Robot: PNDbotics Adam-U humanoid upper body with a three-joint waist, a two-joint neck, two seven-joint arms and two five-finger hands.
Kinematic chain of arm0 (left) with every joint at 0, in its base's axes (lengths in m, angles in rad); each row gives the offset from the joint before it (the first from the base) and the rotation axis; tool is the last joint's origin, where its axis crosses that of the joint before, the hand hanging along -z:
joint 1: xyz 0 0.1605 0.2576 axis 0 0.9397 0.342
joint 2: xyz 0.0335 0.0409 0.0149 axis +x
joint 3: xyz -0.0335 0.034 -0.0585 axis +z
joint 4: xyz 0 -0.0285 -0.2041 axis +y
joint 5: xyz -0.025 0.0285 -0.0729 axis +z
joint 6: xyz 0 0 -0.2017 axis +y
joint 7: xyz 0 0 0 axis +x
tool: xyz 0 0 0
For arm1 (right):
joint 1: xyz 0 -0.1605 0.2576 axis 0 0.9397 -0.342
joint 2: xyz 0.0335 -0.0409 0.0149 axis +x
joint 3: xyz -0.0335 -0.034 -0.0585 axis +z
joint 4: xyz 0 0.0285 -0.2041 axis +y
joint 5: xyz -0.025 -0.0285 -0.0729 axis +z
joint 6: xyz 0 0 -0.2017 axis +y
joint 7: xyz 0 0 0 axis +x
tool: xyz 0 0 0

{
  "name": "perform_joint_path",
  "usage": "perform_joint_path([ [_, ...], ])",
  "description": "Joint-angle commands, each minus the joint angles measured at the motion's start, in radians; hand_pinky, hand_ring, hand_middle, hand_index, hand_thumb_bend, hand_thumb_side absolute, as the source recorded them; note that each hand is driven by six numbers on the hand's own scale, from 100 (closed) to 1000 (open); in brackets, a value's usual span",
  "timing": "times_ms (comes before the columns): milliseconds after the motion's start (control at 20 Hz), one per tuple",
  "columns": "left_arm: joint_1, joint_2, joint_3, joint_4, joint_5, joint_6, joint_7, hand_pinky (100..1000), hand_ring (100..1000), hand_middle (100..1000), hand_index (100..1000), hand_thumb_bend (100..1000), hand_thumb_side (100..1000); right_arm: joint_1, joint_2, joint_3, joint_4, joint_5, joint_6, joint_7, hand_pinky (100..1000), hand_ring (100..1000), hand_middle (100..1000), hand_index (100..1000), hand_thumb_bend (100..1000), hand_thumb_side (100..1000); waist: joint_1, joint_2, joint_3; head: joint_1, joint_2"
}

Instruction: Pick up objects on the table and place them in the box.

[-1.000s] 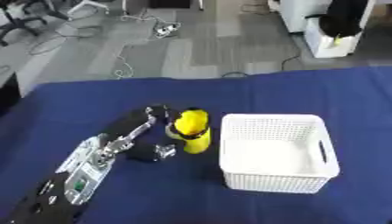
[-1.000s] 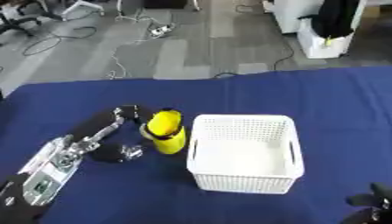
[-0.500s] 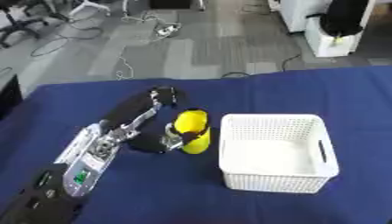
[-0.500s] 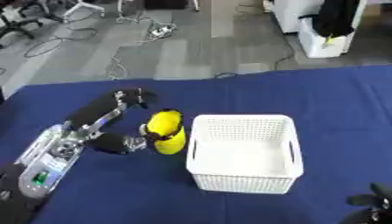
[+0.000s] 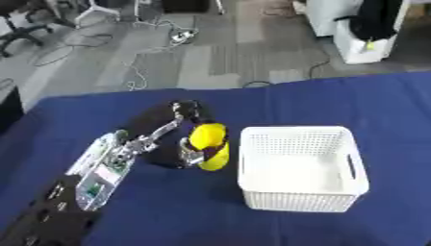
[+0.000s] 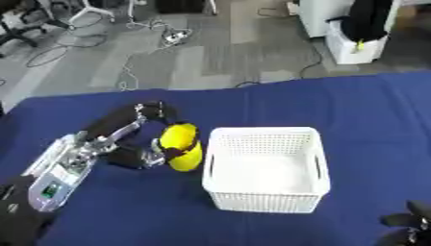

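So the left hand (image 5: 187, 154) has its fingers curled round a yellow thing (image 5: 209, 145), looks like a bottle or a toy, can't say which; thumb side low on it, other fingers up over the top near the back; the thing stands on the blue table (image 5: 168, 211) just left of the white basket (image 5: 301, 169), close to the near-left wall but I can't tell if it's touching it; it seems upright, maybe a bit tilted toward the basket.

Basket looks empty from here, white mesh walls, handle slots on the sides; nothing else on the table that I can make out, so this yellow one may be the only object to go in.

Step in hand, my guess: the grasp itself, closing on it or just about to lift; not off the table as far as I can see.

Next move calls for going up enough to clear the rim, then across to the right over the opening, then letting go; the rim is right there so a low carry could knock the basket and shove it; it's light plastic, probably slides easy.

Right hand (image 6: 406, 225) only shows as dark fingers at the lower right corner of the right eye view, idle; can't tell if they're open or curled.
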Motion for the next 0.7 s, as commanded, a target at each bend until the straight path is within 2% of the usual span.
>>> perform_joint_path([
  [50,-0.017,0.028,0.002,0.016,-0.009,-0.016,0.003,934,685,798,847,365,845,-0.007,-0.012,0.000,-0.017,0.001,-0.067,0.070,525,655,805,1000,911,516,-0.003,-0.017,-0.001,0.008,-0.014],
  [700,0.003,0.026,0.008,0.083,-0.028,-0.042,0.022,932,677,796,849,344,871,-0.008,-0.012,0.002,-0.017,0.002,-0.075,0.070,526,655,804,1000,914,515,-0.009,-0.012,0.001,0.005,-0.009],
])
